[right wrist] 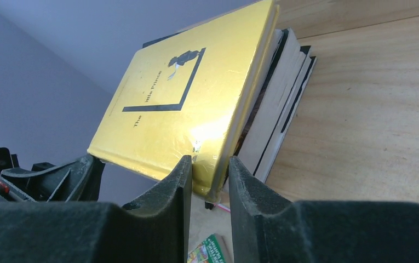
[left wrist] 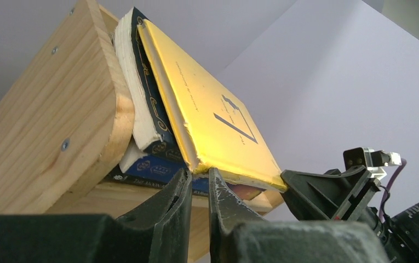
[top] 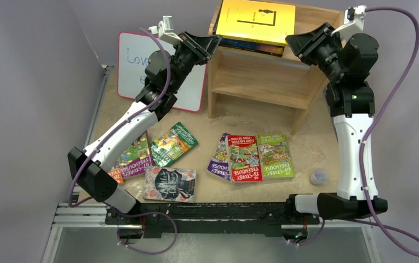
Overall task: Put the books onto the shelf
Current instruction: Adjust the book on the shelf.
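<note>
In the left wrist view, the left gripper (left wrist: 199,183) is showing its two dark fingers (left wrist: 168,205) drawn almost together at the bottom centre of the frame, their tips sitting at the lower corner of the yellow book (left wrist: 207,118); whether they are pinching that corner cannot be told. In the right wrist view, the right gripper (right wrist: 210,172) is clasping the near edge of the same yellow book (right wrist: 188,104), one finger (right wrist: 166,189) on the cover side and the other on the page side.

The yellow book is lying on top of a small stack of dark blue books (top: 251,46) on the top board of the shelf (top: 262,76), which is standing in the upper middle of the top view. There the two grippers are flanking the stack, the left one (top: 212,44) at its left edge and the right one (top: 293,43) at its right edge.

A pink-edged whiteboard (top: 127,68) is leaning in the upper left behind the left arm. More books are lying flat on the table (top: 305,142) in the lower half: a red book (top: 243,158) between a purple and a green one at centre, a green book (top: 174,143) and a floral-covered book (top: 170,183) at lower left.
</note>
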Action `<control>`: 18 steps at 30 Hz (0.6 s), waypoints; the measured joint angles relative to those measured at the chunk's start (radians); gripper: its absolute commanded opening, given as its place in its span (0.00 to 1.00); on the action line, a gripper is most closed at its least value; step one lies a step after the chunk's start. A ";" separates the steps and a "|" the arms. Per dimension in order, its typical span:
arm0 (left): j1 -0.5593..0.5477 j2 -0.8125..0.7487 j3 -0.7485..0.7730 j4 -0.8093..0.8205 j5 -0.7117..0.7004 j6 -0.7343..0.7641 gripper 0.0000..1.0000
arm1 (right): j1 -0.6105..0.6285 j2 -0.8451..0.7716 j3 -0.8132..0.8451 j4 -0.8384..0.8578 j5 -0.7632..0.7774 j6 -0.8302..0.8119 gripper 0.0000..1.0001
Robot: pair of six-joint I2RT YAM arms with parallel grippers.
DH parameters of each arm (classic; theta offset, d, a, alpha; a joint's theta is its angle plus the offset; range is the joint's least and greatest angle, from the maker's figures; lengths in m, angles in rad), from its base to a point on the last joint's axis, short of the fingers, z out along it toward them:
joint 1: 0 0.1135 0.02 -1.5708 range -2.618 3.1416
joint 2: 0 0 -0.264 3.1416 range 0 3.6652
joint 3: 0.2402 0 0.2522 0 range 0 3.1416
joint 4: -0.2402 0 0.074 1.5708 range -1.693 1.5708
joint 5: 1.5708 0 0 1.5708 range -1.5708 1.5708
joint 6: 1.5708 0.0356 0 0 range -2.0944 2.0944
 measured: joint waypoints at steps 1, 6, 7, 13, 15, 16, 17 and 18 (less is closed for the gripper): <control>0.000 0.008 0.012 -0.006 -0.007 0.007 0.11 | 0.000 0.007 0.002 0.007 0.000 0.001 0.26; 0.000 0.058 0.096 -0.065 -0.041 0.053 0.11 | -0.002 0.038 0.023 0.027 0.003 0.004 0.26; 0.001 0.064 0.104 -0.071 -0.047 0.060 0.11 | -0.002 0.045 0.029 0.029 0.003 0.004 0.26; -0.006 0.084 0.136 -0.118 -0.051 0.085 0.12 | 0.002 0.079 0.051 0.045 -0.008 0.006 0.30; -0.008 0.088 0.148 -0.132 -0.053 0.091 0.12 | 0.002 0.080 0.051 0.048 -0.010 0.006 0.35; -0.008 0.089 0.150 -0.135 -0.053 0.091 0.13 | 0.002 0.080 0.051 0.048 -0.010 0.006 0.39; -0.008 0.089 0.152 -0.139 -0.054 0.091 0.14 | 0.002 0.080 0.051 0.048 -0.010 0.004 0.41; -0.008 0.089 0.153 -0.142 -0.055 0.092 0.15 | 0.002 0.080 0.051 0.047 -0.009 0.002 0.44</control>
